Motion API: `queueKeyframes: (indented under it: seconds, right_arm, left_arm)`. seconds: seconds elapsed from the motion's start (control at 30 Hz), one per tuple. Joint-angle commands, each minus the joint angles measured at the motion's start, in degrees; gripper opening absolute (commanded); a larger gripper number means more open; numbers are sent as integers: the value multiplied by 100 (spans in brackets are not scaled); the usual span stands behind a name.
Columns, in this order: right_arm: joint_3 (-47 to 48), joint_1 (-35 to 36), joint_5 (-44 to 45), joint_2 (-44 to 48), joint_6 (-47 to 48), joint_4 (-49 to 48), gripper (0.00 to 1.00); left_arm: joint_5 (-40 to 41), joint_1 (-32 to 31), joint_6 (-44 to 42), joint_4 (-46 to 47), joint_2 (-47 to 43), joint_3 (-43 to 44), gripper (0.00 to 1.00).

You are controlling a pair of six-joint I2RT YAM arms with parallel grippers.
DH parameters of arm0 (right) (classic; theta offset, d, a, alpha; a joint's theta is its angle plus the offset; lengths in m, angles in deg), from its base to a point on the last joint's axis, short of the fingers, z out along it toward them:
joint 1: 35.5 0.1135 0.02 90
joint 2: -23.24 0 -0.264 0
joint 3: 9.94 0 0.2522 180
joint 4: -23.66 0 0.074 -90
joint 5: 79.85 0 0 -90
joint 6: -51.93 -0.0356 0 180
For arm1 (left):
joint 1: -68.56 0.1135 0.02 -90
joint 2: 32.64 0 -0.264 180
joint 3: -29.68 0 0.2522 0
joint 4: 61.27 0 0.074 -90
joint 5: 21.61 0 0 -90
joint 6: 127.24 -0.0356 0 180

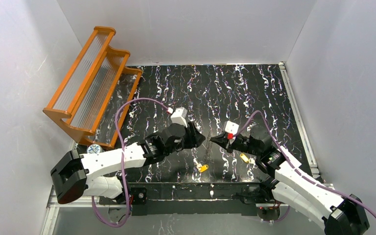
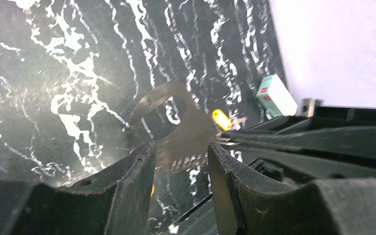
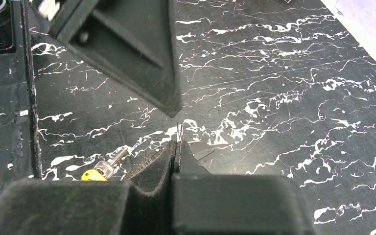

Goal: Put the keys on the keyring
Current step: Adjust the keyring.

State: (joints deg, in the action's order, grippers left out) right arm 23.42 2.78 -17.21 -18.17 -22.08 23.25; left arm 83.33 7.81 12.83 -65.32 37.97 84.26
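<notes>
L end effector half-open and empty; R end effector (image 3: 177, 144) pinches keyring's edge.

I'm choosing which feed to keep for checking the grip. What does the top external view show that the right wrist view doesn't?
Only the top external view shows the orange rack at the back left and the second key lying beside the right arm.

Only the right wrist view shows the pinch up close: the right gripper is pressed shut on a thin sliver of the keyring.

Both show the marbled table, the left gripper and the key nearer the front edge.
</notes>
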Motion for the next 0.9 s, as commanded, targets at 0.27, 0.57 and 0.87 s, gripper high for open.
queueKeyframes:
  seconds: [0.27,0.57,0.87]
  right_arm:
    - [145,16,56,-376,93,-538,1]
    - [255,15,305,-475,461,-511,1]
    - [386,15,315,-553,641,-463,1]
  left_arm:
    - [-586,344,1547,115,20,531,48]
    - [-1179,344,2106,292,438,613,45]
    - [-1018,353,2101,424,604,637,37]
